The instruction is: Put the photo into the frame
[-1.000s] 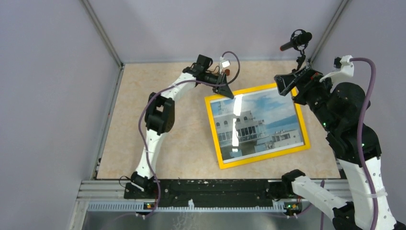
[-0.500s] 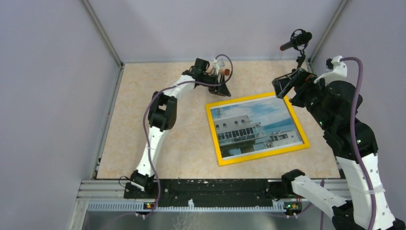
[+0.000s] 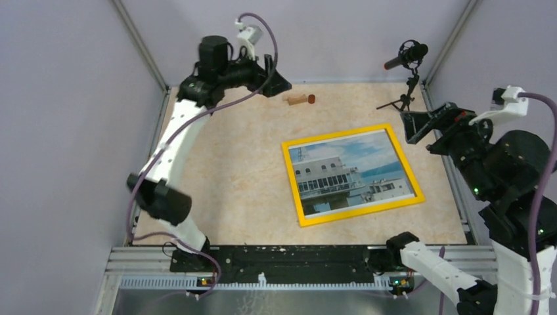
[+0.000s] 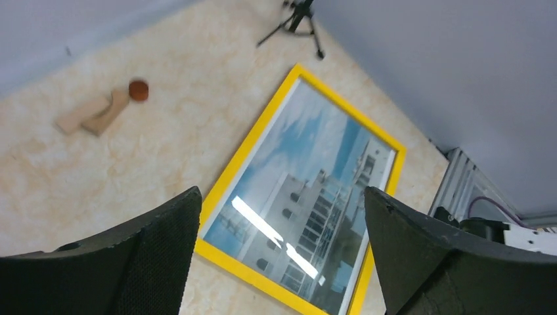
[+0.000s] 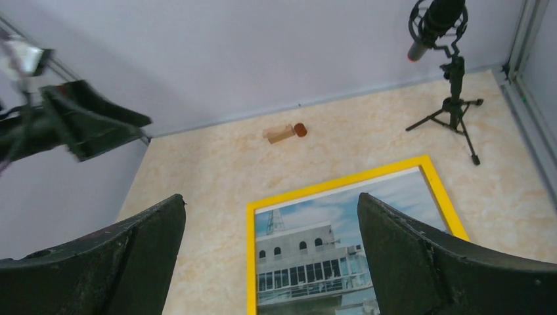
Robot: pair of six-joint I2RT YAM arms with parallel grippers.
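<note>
The photo [image 3: 355, 172], a white building under blue sky, lies flat inside the yellow frame [image 3: 293, 187] on the table, right of centre. My left gripper [image 3: 279, 84] hangs high at the far left, well away from the frame, open and empty. In the left wrist view the frame [image 4: 249, 141] and photo [image 4: 309, 197] lie far below the open left gripper [image 4: 282, 191]. My right gripper [image 3: 410, 125] hovers beyond the frame's far right corner, open and empty. The right wrist view looks past the open right gripper [image 5: 270, 197] at the photo [image 5: 328, 243] in its frame [image 5: 249, 262].
A small wooden block with a red-brown cylinder [image 3: 301, 100] lies near the back wall, also seen from the wrists as the block [image 4: 105, 111] [image 5: 284, 133]. A microphone on a tripod [image 3: 407, 56] stands in the far right corner. Purple walls enclose the table; a metal rail [image 3: 289, 259] runs along the near edge.
My left gripper left the frame's far left corner, rose and swung back to the far left, and opened. My right gripper drew back to the right. The photo and frame stayed put.
</note>
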